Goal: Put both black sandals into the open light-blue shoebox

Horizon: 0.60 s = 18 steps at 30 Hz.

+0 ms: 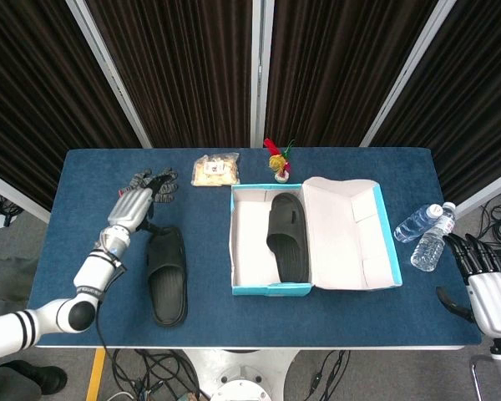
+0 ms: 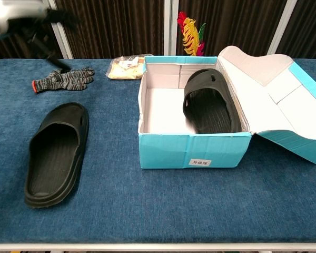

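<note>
One black sandal (image 1: 287, 236) (image 2: 209, 107) lies inside the open light-blue shoebox (image 1: 270, 289) (image 2: 195, 150), on its right side. The other black sandal (image 1: 166, 272) (image 2: 56, 151) lies flat on the blue table, left of the box. My left hand (image 1: 133, 206) hovers over the table's left part, above and left of that sandal, fingers spread and holding nothing; in the chest view it is a blur at the top left (image 2: 37, 16). My right hand (image 1: 484, 280) stays off the table's right edge, fingers apart and empty.
A grey knit glove (image 1: 159, 185) (image 2: 63, 79) lies at the back left, right beside my left hand. A snack bag (image 1: 215, 170) and a red-yellow feathered toy (image 1: 276, 157) sit behind the box. Two water bottles (image 1: 426, 234) lie at the right. The box lid (image 1: 351, 242) folds out rightward.
</note>
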{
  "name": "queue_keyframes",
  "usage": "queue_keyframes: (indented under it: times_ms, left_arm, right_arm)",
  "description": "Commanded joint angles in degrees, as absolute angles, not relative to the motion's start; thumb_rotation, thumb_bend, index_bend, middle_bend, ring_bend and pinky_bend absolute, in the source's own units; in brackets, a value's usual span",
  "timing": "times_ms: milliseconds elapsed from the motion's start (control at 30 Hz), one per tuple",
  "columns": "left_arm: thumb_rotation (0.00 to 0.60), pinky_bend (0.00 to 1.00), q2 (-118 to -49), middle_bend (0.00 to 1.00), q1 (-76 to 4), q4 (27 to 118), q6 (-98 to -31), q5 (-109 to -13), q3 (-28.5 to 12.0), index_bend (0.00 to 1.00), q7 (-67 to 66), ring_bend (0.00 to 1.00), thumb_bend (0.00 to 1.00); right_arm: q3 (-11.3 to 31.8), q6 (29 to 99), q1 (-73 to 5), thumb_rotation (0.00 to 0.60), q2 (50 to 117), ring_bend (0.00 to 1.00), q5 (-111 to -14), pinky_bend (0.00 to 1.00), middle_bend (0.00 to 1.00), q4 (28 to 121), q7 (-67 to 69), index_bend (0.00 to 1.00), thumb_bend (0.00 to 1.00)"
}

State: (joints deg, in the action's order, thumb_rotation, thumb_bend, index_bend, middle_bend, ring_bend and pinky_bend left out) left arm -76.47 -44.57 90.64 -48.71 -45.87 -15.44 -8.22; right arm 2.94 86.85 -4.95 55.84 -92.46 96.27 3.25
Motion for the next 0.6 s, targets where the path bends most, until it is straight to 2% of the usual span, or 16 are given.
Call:
queue_keyframes:
  times_ms: [33, 300, 600]
  left_arm:
    - [0.6, 0.73, -75.1, 0.1, -42.7, 93.3, -47.5, -45.5, -12.2, 0.09, -7.6, 0.64, 0.0]
    - [0.6, 0.74, -73.6, 0.06, -43.8, 98.2, -43.4, -43.3, -8.1, 0.08, -9.9, 0.65, 0.0]
    - [0.6, 0.74, -78.5, 0.03, -47.3, 95.6, -45.8, -33.2, -5.3, 0.08, -15.4, 0.65, 0.0]
  right_arm:
    - [3.0, 86.3, -5.5, 0.6, 56.2, 0.0, -92.6, 0.12, 0.08, 96.4, 3.1, 0.01, 0.21]
    - [2.8, 86.0, -5.6, 0.6, 56.2, 0.0, -92.5, 0.12, 0.08, 96.8, 2.3, 0.01, 0.21]
    - [2.5, 86.6, -5.1, 0.6, 56.3, 0.0, -92.3, 0.12, 0.08, 95.8, 3.6, 0.01, 0.21]
